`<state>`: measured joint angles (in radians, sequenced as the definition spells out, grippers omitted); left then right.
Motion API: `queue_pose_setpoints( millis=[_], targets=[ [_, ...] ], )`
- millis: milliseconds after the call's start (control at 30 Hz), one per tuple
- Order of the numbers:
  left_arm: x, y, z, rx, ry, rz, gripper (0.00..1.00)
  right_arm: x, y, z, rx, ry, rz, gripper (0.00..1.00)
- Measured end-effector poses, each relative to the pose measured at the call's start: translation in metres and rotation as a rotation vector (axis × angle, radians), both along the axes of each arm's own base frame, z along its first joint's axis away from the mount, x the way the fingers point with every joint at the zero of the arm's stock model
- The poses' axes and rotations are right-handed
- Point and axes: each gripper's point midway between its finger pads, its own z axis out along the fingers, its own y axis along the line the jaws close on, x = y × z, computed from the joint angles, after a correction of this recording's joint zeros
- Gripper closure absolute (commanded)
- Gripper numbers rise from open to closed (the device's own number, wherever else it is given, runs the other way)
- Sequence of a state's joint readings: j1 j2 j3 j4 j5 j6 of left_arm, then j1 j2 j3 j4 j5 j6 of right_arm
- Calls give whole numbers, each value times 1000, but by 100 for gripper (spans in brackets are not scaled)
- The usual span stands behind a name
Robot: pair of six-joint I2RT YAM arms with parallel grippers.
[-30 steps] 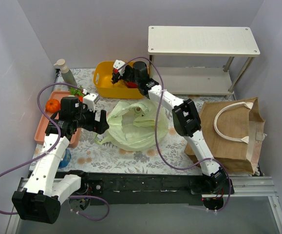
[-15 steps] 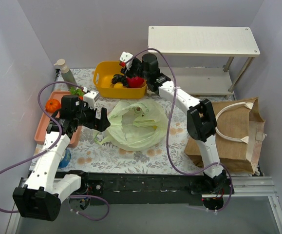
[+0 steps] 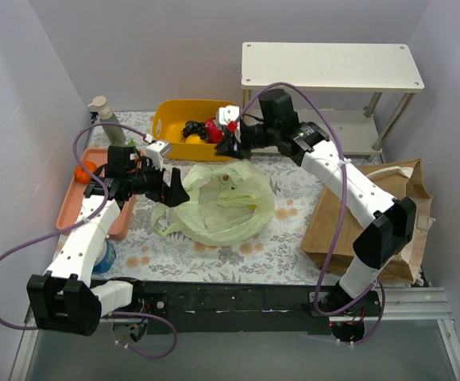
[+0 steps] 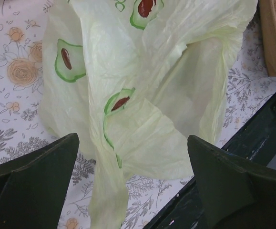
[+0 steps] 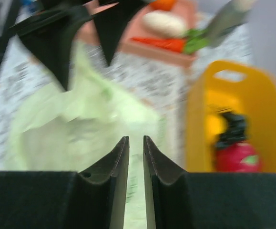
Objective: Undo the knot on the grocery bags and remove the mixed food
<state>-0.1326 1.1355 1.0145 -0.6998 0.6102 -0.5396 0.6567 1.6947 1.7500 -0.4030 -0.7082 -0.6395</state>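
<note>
The green bag [image 3: 218,202] lies crumpled on the worktop [image 3: 285,238] between the two arms, its avocado-printed plastic heaped loosely. The brown tote [image 3: 357,218] lies well apart at the right.

The left gripper [image 3: 170,188] is at the bag's left edge. In the left wrist view its jaws are spread wide, one on each side of the bag [image 4: 142,86], and a twisted fold of plastic runs down between them. The plastic touches neither finger there.

The right gripper [image 3: 228,143] hangs over the bag's far edge, just beside the yellow bin [image 3: 166,119]. Its jaws are almost closed, with only a thin slit between them, and they grip nothing. In the blurred right wrist view the bag [image 5: 80,124] lies below and beyond the fingertips.

The bin [image 5: 199,119] holds a red fruit [image 5: 235,155], something dark above it, and a yellow piece. A radish [image 5: 164,21] and a carrot [image 5: 161,44] lie on the orange tray [image 3: 75,210] to the left.
</note>
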Motion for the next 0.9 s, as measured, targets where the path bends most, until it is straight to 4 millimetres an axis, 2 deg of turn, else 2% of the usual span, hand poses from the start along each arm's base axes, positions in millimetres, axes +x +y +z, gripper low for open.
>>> queue_pose_setpoints(
  millis=[33, 133, 167, 233, 267, 300, 333, 400, 467, 500, 533, 600, 667, 700, 767, 833, 867, 900],
  targets=[
    [3, -3, -2, -8, 15, -10, 3, -13, -5, -18, -38, 50, 33, 75],
    [14, -10, -11, -29, 54, -49, 23, -41, -15, -63, -131, 175, 103, 76],
    [16, -12, -14, -35, 65, -58, 47, -50, -20, -76, -164, 220, 117, 76],
    [17, -17, -20, -51, 92, -93, 67, -61, -24, -89, -203, 284, 130, 70],
    [17, -19, -22, -60, 104, -113, 83, -61, -24, -90, -206, 302, 120, 68],
    [17, -21, -22, -69, 112, -132, 90, -59, -25, -90, -214, 318, 93, 66],
    [17, -24, -21, -78, 121, -149, 98, -55, -24, -88, -221, 334, 47, 59],
    [18, -27, -16, -94, 127, -173, 100, -33, -23, -78, -214, 322, -83, 56],
    [20, -31, -8, -112, 115, -197, 100, 4, -20, -51, -162, 262, -249, 57],
    [20, -33, -1, -127, 109, -212, 100, 19, -19, -33, -121, 231, -311, 60],
    [20, -35, 3, -138, 103, -221, 100, 31, -18, -14, -78, 202, -352, 70],
    [18, -39, 11, -167, 94, -244, 100, 42, -17, 19, -8, 147, -371, 77],
    [16, -42, 18, -196, 97, -258, 100, 34, -17, 31, 22, 138, -347, 80],
    [15, -44, 20, -206, 101, -262, 100, 24, -17, 27, 13, 143, -326, 80],
    [12, -46, 25, -232, 108, -270, 100, -7, -16, -1, -48, 175, -267, 81],
    [7, -50, 36, -268, 103, -285, 100, -50, -16, -45, -157, 201, -173, 81],
    [4, -54, 48, -294, 95, -291, 100, -78, -16, -73, -230, 217, -108, 81],
    [2, -57, 58, -311, 80, -299, 100, -94, -16, -91, -278, 223, -73, 81]
  ],
)
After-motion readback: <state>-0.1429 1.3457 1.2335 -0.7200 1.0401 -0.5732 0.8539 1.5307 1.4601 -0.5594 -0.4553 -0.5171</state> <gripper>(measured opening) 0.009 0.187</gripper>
